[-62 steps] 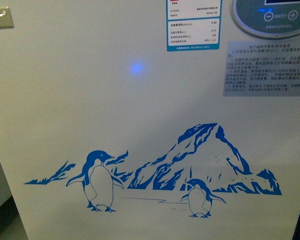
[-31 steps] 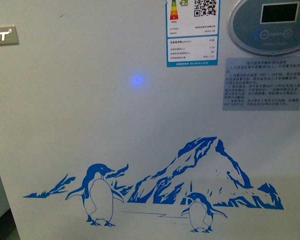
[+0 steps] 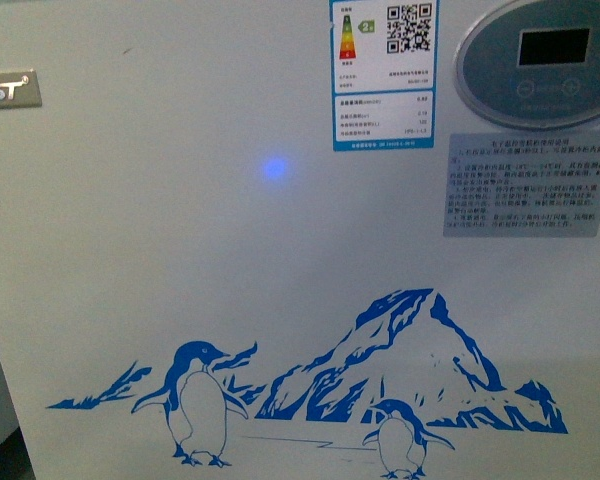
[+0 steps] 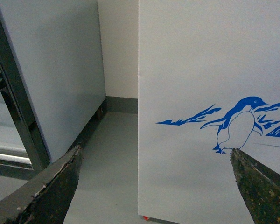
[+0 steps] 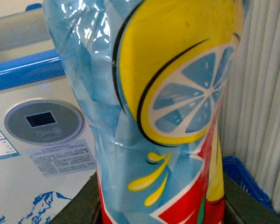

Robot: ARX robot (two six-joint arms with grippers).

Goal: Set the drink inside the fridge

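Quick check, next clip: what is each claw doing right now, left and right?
Left claw: open, nothing between its fingers.
Right claw: closed, holding the drink.

Grey upright fridge, blue crate

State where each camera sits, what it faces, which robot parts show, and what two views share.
Front view: on the robot's body, close to the fridge front wall, facing it; no arm shows.
Left wrist view: on the left arm, looking past the open left gripper at the fridge's corner and floor.
Right wrist view: on the right arm, filled by the drink in the right gripper.
Shared: the control panel in front and right wrist views.
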